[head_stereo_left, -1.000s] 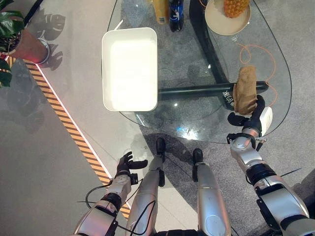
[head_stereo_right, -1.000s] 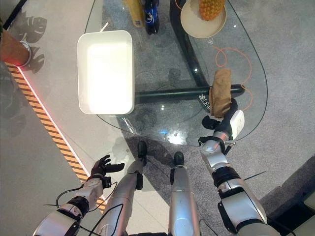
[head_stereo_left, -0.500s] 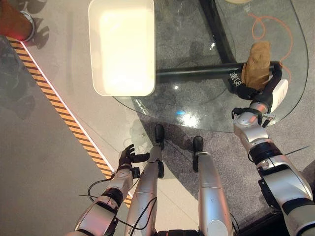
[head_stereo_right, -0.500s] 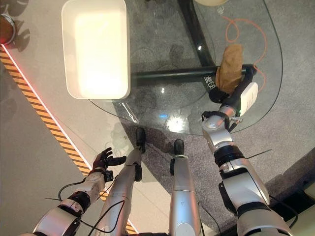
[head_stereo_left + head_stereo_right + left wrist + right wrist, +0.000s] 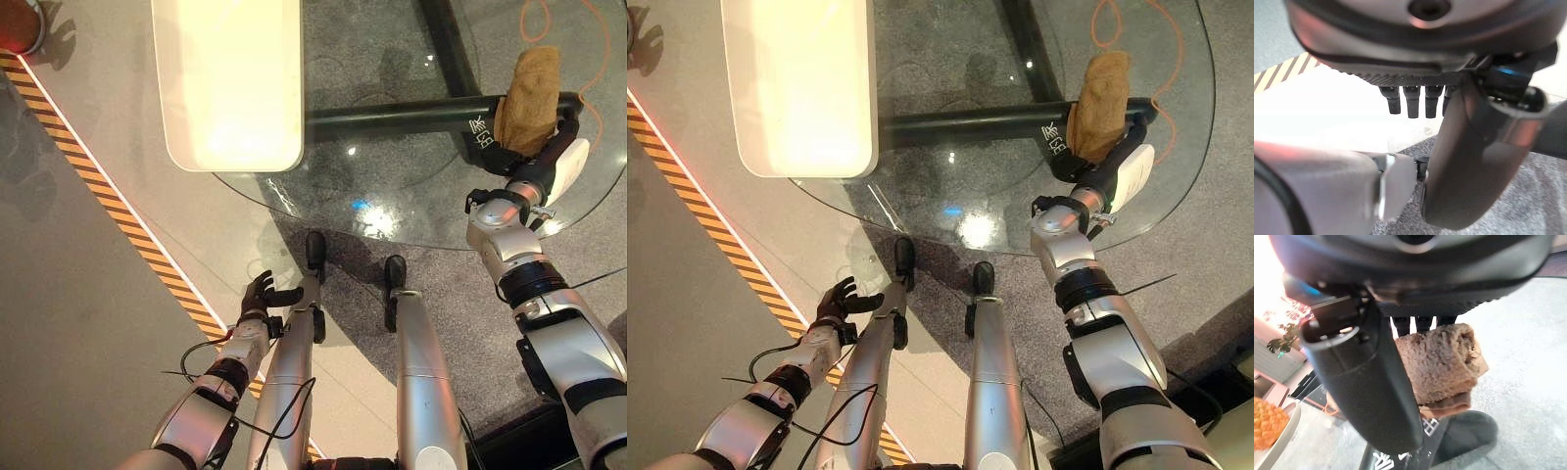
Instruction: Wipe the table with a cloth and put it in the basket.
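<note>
The cloth [image 5: 529, 86] is a brown, fuzzy terry piece, rolled or bunched into a thick oblong wad. It lies on the glass table [image 5: 392, 191] toward 2 o'clock in the head views, over the dark bar of the table's frame [image 5: 392, 116] seen through the glass. The right hand [image 5: 544, 157] is at the cloth's near end with its thumb and fingers open around it, not yet gripping it; the right wrist view shows the fingers [image 5: 1420, 324] extended behind the roll [image 5: 1442, 360] and the thumb [image 5: 1366, 387] spread apart from them.

White lettering shows on the frame bar [image 5: 1054, 137] beside the cloth, too small to make out.

The white basket [image 5: 230, 78] sits on the table at 11 o'clock, well apart from the cloth. An orange cord [image 5: 578, 59] loops beneath the glass at 1 o'clock.

The right wrist view adds a pineapple [image 5: 1266, 423] on a pale plate [image 5: 1283, 440] and a leafy plant [image 5: 1286, 339]. The left hand [image 5: 260, 294] hangs low at 7 o'clock, below table level, fingers loosely spread and holding nothing; its wrist view shows the fingers [image 5: 1413, 100] over pale floor, with an orange-striped line off to the left.
</note>
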Available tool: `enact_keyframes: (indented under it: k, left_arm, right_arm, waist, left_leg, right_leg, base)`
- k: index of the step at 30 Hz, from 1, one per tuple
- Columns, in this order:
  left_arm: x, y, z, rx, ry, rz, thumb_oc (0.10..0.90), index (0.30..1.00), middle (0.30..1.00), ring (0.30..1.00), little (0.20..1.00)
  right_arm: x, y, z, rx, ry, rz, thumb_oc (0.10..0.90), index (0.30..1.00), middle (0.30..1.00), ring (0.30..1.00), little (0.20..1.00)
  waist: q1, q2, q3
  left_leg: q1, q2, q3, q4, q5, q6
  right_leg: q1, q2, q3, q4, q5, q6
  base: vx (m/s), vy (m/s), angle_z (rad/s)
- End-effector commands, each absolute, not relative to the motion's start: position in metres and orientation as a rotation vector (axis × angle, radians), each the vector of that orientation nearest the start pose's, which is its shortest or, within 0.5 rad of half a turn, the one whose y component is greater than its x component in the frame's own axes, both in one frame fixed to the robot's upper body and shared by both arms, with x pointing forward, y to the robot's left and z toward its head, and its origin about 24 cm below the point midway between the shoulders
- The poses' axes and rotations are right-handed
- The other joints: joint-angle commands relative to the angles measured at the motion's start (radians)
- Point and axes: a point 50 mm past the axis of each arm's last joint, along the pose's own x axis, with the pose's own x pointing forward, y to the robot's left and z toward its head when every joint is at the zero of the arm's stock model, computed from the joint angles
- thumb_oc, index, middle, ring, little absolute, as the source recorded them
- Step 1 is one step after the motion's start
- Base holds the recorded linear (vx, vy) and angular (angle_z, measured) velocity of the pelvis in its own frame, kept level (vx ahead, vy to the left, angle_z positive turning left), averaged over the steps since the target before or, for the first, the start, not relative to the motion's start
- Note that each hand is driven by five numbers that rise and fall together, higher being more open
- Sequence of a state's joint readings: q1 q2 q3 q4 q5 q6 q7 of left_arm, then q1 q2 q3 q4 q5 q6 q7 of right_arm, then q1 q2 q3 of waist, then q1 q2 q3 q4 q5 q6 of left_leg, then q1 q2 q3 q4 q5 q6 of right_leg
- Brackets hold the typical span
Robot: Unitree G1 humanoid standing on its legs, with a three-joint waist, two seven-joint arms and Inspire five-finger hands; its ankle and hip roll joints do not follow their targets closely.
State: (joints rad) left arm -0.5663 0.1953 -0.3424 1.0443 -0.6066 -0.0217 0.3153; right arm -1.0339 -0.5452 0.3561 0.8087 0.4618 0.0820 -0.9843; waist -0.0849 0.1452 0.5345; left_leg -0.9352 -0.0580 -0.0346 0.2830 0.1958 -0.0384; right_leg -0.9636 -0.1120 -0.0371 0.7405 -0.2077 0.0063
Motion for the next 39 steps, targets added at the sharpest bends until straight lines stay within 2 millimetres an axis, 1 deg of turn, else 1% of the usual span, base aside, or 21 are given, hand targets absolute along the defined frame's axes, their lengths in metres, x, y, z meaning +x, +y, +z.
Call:
enact_keyframes:
  k: [1,7,14,17,20,25,26,27,28,29,35,39]
  left_arm:
    - [0.308,0.167,-0.046,-0.044,0.595,0.281,0.8,0.9,0.9,0.9,0.9]
    - [0.312,0.17,-0.042,-0.052,0.585,0.277,0.8,0.9,0.9,0.9,0.9]
    - [0.317,0.174,-0.037,-0.052,0.571,0.285,0.8,0.9,0.9,0.9,0.9]
    - [0.319,0.177,-0.034,-0.048,0.566,0.286,0.8,0.9,0.9,0.9,0.9]
    - [0.322,0.179,-0.032,-0.047,0.561,0.286,0.8,0.9,0.9,0.9,0.9]
    - [0.328,0.183,-0.025,-0.04,0.548,0.282,0.8,0.9,0.9,0.9,0.9]
    - [0.33,0.184,-0.023,-0.04,0.545,0.282,0.8,0.9,0.9,0.9,0.9]
    - [0.331,0.187,-0.021,-0.04,0.541,0.283,0.8,0.9,0.9,0.9,0.9]
    - [0.332,0.188,-0.019,-0.037,0.537,0.283,0.8,0.9,0.9,0.9,0.9]
    - [0.332,0.189,-0.019,-0.037,0.537,0.284,0.8,0.9,0.9,0.9,0.9]
    - [0.338,0.193,-0.011,-0.035,0.522,0.288,0.8,0.9,0.9,0.9,0.9]
    - [0.342,0.193,-0.006,-0.04,0.515,0.287,0.8,0.9,0.9,0.9,0.9]
  right_arm:
    - [0.381,-0.265,0.246,-0.206,-0.295,-1.043,0.8,0.9,0.9,0.9,0.9]
    - [0.386,-0.262,0.25,-0.148,-0.245,-1.006,0.8,0.9,0.9,0.9,0.9]
    - [0.391,-0.261,0.243,-0.083,-0.127,-1.013,0.8,0.9,0.9,0.9,0.9]
    - [0.395,-0.261,0.241,-0.088,-0.062,-0.966,0.8,0.9,0.9,0.9,0.9]
    - [0.397,-0.26,0.241,-0.087,-0.035,-0.936,0.8,0.9,0.9,0.9,0.9]
    - [0.402,-0.258,0.231,-0.06,0.054,-0.837,0.8,0.9,0.9,0.9,0.9]
    - [0.404,-0.257,0.229,-0.067,0.068,-0.807,0.671,0.789,0.789,0.789,0.771]
    - [0.405,-0.256,0.229,-0.073,0.077,-0.785,0.155,0.347,0.347,0.347,0.255]
    - [0.405,-0.256,0.229,-0.086,0.077,-0.78,0.155,0.347,0.347,0.347,0.255]
    - [0.405,-0.256,0.229,-0.087,0.077,-0.779,0.1,0.3,0.3,0.3,0.2]
    - [0.406,-0.255,0.232,-0.123,0.062,-0.765,0.1,0.3,0.3,0.3,0.2]
    - [0.406,-0.256,0.239,-0.141,0.032,-0.78,0.1,0.3,0.3,0.3,0.2]
  waist:
    - [-0.015,0.061,-0.014]
    - [-0.007,0.066,-0.014]
    - [0.004,0.067,-0.014]
    - [0.012,0.067,-0.014]
    - [0.017,0.067,-0.014]
    - [0.026,0.062,-0.014]
    - [0.028,0.06,-0.014]
    - [0.03,0.059,-0.014]
    - [0.031,0.057,-0.014]
    - [0.031,0.057,-0.014]
    - [0.034,0.05,-0.014]
    - [0.033,0.047,-0.014]
  left_leg:
    - [-0.042,-0.023,0.034,0.197,-0.22,0.035]
    - [-0.071,-0.026,0.03,0.204,-0.218,0.029]
    - [-0.094,-0.026,0.026,0.205,-0.219,0.027]
    - [-0.11,-0.028,0.022,0.207,-0.216,0.024]
    - [-0.117,-0.031,0.019,0.205,-0.216,0.023]
    - [-0.123,-0.035,0.011,0.193,-0.211,0.02]
    - [-0.124,-0.036,0.009,0.191,-0.21,0.018]
    - [-0.123,-0.037,0.007,0.186,-0.209,0.017]
    - [-0.121,-0.038,0.004,0.182,-0.208,0.015]
    - [-0.121,-0.038,0.004,0.181,-0.208,0.015]
    - [-0.108,-0.041,0.0,0.159,-0.207,0.012]
    - [-0.095,-0.044,0.0,0.143,-0.208,0.011]
  right_leg:
    - [-0.074,0.052,0.082,-0.139,0.111,0.049]
    - [-0.1,0.054,0.091,-0.132,0.11,0.054]
    - [-0.12,0.053,0.093,-0.129,0.109,0.06]
    - [-0.134,0.053,0.094,-0.125,0.11,0.063]
    - [-0.139,0.053,0.094,-0.127,0.109,0.066]
    - [-0.141,0.054,0.091,-0.142,0.115,0.073]
    - [-0.141,0.055,0.091,-0.144,0.116,0.074]
    - [-0.139,0.055,0.091,-0.152,0.118,0.076]
    - [-0.137,0.056,0.092,-0.159,0.12,0.078]
    - [-0.136,0.056,0.092,-0.16,0.12,0.078]
    - [-0.12,0.061,0.091,-0.192,0.126,0.087]
    - [-0.107,0.065,0.094,-0.217,0.134,0.093]
  base:
    - [0.0,0.0,0.0]
    - [0.0,0.0,0.0]
    - [0.0,-0.001,-0.01]
    - [0.0,0.0,0.0]
    - [0.0,0.0,0.0]
    - [0.0,0.0,0.0]
    - [-0.01,-0.028,0.03]
    - [-0.01,-0.027,0.04]
    - [-0.01,-0.02,0.03]
    - [0.0,0.0,0.0]
    - [-0.01,-0.006,0.04]
    - [0.0,0.01,0.01]
